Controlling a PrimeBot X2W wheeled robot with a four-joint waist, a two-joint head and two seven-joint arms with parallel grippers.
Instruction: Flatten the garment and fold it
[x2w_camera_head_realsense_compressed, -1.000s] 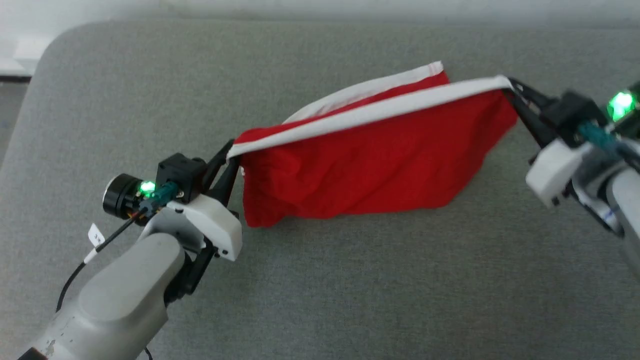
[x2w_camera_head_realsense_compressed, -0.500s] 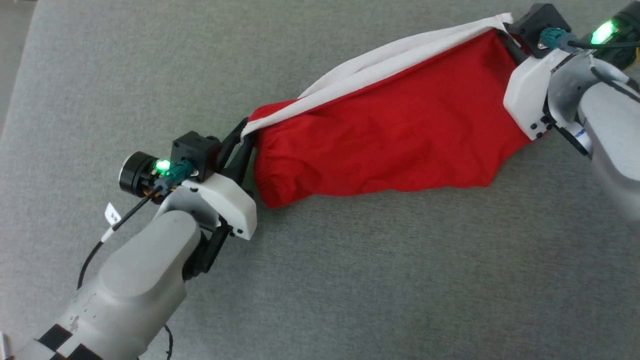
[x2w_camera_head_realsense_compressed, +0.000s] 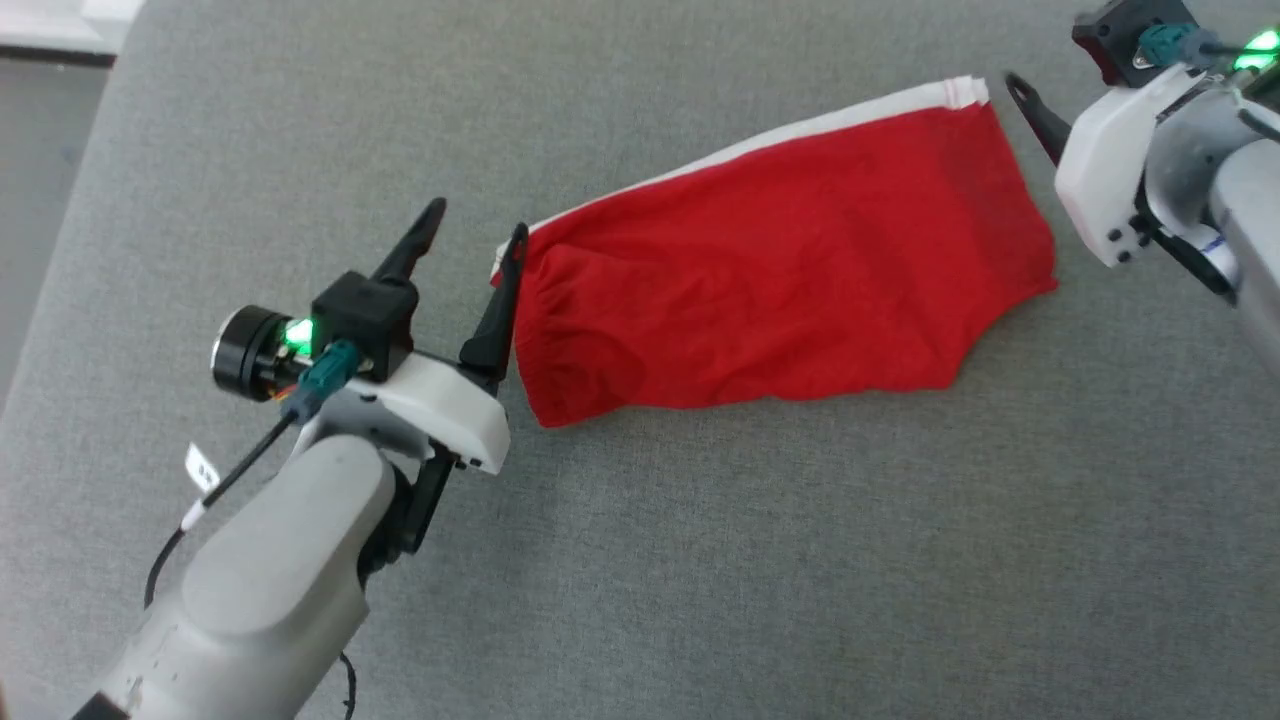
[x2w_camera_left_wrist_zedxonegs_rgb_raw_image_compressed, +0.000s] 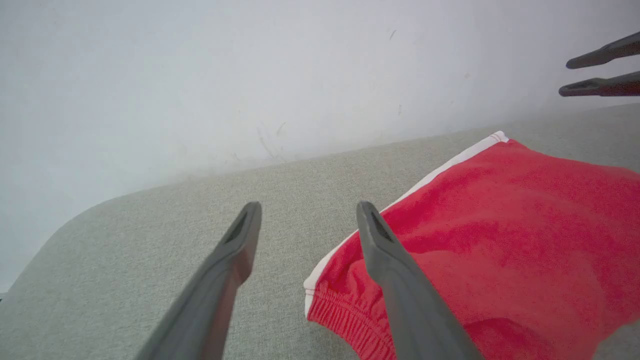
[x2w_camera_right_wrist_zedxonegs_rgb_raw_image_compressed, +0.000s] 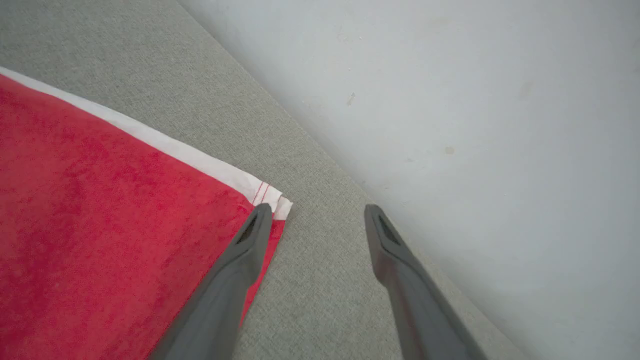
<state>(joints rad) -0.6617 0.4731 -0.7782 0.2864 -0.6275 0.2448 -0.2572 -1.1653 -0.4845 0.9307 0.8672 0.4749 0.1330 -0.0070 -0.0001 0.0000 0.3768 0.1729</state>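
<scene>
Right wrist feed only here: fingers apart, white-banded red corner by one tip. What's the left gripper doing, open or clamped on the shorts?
Observer: The left gripper is open. Head view shows nothing between its fingers, and one finger sits alongside the gathered end of the garment.
Operator: Cloth lying flat or bunched?
Observer: Spread out on the grey fabric surface, with some puckers near the left gripper's end.
Operator: Any fold in it?
Observer: Yes, it's folded in half lengthwise, one leg over the other. It lies as one long piece between the left gripper and the right gripper.
</scene>
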